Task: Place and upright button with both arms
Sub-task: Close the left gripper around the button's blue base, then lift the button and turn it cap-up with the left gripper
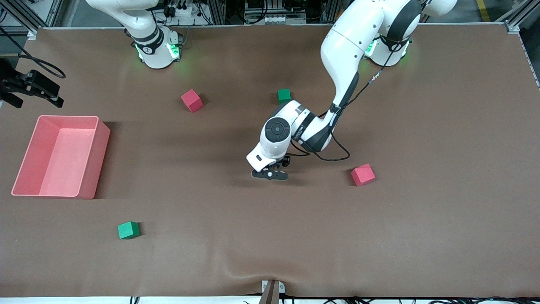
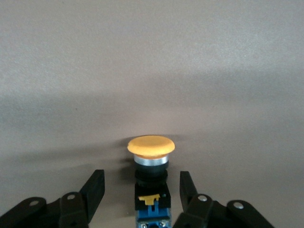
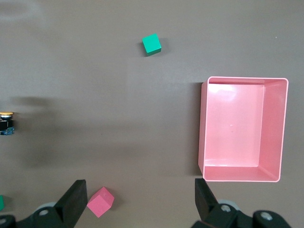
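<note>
Button (image 2: 151,164): lying on its side on the brown table (image 1: 422,126), mid-table; in the left wrist view it sits low centre of the frame, orange cap pointing away from the camera, black-and-blue body toward it.
Left gripper (image 1: 270,173): low over the button at centre of the front view; fingers (image 2: 94,187) set apart, one each side of the body, not touching it.
Long axis: runs along the table, in line with the gripper's reach, so the fingers straddle it crosswise.
Nearer arm: left, by far.
Right gripper (image 3: 138,199): waiting high at the upper left edge of the front view, near the pink bin (image 3: 205,128); fingers wide, holding nothing.
View difference: front view hides the button under the left wrist; the left wrist view shows it plainly; the right wrist view catches it small at its left edge.
Judgement: grasp looks imminent; uprighting not yet done.
</note>
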